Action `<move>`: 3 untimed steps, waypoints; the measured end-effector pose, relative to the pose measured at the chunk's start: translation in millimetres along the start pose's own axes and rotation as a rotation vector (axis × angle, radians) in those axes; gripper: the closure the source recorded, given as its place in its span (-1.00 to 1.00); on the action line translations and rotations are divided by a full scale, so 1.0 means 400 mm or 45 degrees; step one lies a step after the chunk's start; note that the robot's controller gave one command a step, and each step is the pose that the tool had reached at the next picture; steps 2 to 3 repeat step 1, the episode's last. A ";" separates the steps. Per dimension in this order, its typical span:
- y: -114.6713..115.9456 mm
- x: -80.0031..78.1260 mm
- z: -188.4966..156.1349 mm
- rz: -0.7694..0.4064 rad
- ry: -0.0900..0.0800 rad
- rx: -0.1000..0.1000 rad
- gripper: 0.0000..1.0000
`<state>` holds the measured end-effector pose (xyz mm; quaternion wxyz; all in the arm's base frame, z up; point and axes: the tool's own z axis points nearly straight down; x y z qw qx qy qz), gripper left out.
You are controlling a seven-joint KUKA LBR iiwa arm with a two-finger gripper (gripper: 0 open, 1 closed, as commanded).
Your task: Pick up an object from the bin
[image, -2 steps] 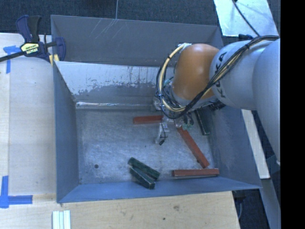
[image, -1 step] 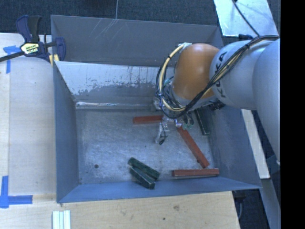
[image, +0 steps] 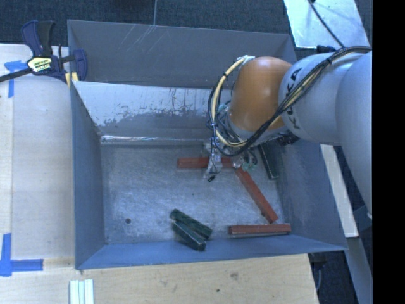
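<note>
Red-brown bar (image: 192, 163) lies flat on the floor of the bin (image: 88, 189), back-middle, long axis left-right across your view. Its right end reaches the gripper (image: 212, 168); the rest sticks out to the left. You can't tell whether the gripper is parted or closed. The arm (image: 329, 100) comes in from the right, its orange cover (image: 256, 90) above the downward-pointing wrist. A diagonal bar (image: 256, 195) lies just right.

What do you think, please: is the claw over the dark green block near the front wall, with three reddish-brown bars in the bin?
Not quite: the camera view shows the claw over the end of a reddish-brown bar farther back; the dark green block lies apart near the front wall. The rest is right.
</note>
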<state>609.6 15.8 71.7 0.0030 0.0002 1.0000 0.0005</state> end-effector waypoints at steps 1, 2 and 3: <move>0.000 -0.007 -0.196 0.001 -0.006 0.001 1.00; 0.000 -0.007 -0.196 0.001 -0.006 0.001 1.00; 0.000 -0.007 -0.196 0.001 -0.006 0.001 1.00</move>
